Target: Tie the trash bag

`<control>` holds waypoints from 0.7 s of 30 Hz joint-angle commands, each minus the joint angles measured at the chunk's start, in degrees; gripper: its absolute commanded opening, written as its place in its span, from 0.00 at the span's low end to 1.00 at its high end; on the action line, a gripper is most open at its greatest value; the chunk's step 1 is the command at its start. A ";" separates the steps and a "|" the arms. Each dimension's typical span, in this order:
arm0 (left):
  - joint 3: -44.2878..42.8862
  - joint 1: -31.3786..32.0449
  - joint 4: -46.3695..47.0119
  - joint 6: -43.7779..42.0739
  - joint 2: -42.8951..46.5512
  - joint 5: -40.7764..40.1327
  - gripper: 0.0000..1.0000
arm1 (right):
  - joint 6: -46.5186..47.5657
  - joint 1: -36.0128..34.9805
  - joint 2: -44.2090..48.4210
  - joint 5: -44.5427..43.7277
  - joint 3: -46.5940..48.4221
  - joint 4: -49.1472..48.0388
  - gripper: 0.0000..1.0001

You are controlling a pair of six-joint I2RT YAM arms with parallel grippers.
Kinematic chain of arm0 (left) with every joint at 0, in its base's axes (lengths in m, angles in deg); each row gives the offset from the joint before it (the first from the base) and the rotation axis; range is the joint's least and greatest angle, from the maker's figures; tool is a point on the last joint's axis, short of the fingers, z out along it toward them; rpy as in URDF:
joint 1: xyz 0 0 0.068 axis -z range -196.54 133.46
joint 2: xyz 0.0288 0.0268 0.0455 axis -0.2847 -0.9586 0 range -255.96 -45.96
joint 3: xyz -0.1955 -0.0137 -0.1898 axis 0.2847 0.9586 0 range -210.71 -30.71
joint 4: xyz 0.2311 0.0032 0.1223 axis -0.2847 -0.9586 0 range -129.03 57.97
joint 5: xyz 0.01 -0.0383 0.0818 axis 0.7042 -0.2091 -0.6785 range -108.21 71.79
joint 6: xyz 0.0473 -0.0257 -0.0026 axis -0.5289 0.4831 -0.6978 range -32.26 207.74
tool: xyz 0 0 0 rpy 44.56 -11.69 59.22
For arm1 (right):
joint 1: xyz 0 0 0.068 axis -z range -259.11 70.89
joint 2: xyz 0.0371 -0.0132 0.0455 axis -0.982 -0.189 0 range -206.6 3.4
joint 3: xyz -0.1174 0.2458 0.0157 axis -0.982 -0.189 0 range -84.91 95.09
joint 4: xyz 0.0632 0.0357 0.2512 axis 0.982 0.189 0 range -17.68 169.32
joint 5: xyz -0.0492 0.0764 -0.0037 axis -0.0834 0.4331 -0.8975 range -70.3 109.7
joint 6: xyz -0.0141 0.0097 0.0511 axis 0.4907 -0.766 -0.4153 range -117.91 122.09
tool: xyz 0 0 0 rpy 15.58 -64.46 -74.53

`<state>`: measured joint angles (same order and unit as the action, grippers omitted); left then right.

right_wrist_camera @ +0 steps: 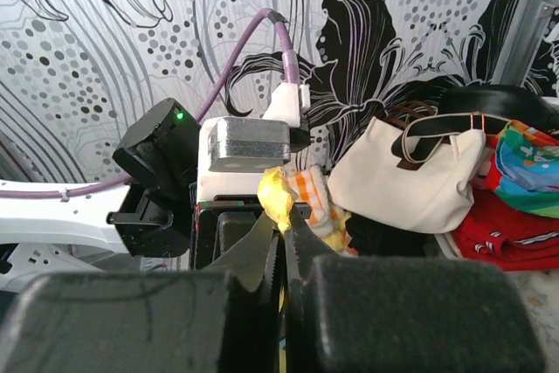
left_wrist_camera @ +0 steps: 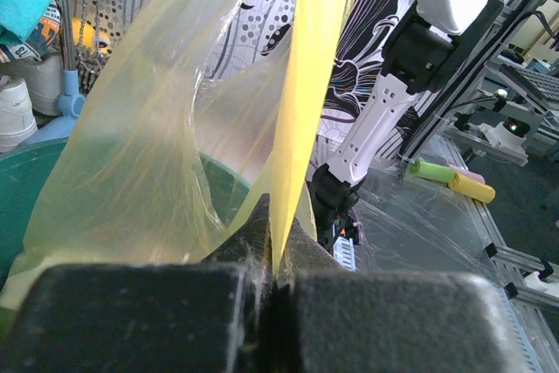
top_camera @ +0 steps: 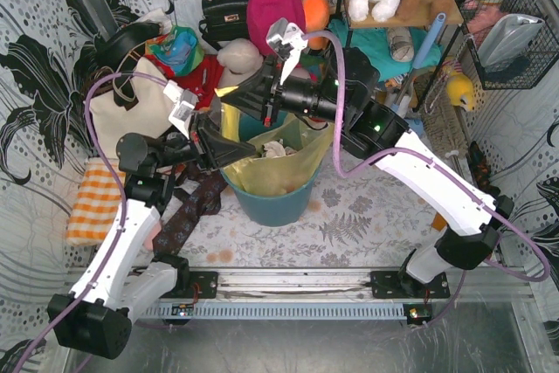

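The translucent yellow-green trash bag (top_camera: 266,168) sits in a teal bin (top_camera: 266,203), with crumpled white paper showing inside. My left gripper (top_camera: 218,148) is shut on the bag's left rim; in the left wrist view the yellow film (left_wrist_camera: 301,85) rises straight from between the closed fingertips (left_wrist_camera: 273,255). My right gripper (top_camera: 234,95) is shut on the top end of that yellow film, held above the bin. In the right wrist view a bunched yellow tip of the bag (right_wrist_camera: 278,194) sticks out of my right gripper (right_wrist_camera: 281,226).
A cream canvas tote (top_camera: 127,111), handbags, plush toys and clothes crowd the back. An orange checked cloth (top_camera: 92,203) lies at the left. A wire basket (top_camera: 511,37) hangs at the right. Patterned walls close both sides.
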<state>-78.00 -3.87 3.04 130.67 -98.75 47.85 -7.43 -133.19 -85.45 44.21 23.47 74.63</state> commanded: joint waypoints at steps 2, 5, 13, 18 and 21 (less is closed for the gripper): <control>-4.47 0.17 -7.68 -3.56 0.68 0.61 0.00 | 1.49 0.12 3.80 -3.18 -0.92 -5.07 0.00; -6.24 0.22 -12.95 -6.18 0.39 -0.11 0.00 | 1.66 0.13 4.54 -3.80 -0.95 -4.58 0.17; -9.52 0.17 -20.48 -10.48 -0.11 0.52 0.00 | 6.08 0.14 10.46 -8.44 -0.84 2.55 0.57; -12.11 0.19 -27.54 -15.43 -0.87 1.15 0.00 | 11.05 0.13 17.45 -14.04 -4.03 8.93 0.63; -12.33 0.24 -27.67 -15.69 -1.29 1.37 0.00 | 14.43 0.13 21.43 -16.73 -5.23 12.67 0.69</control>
<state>-88.45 -3.83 -21.92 118.22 -99.71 48.22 1.21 -133.08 -68.73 32.82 19.58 82.08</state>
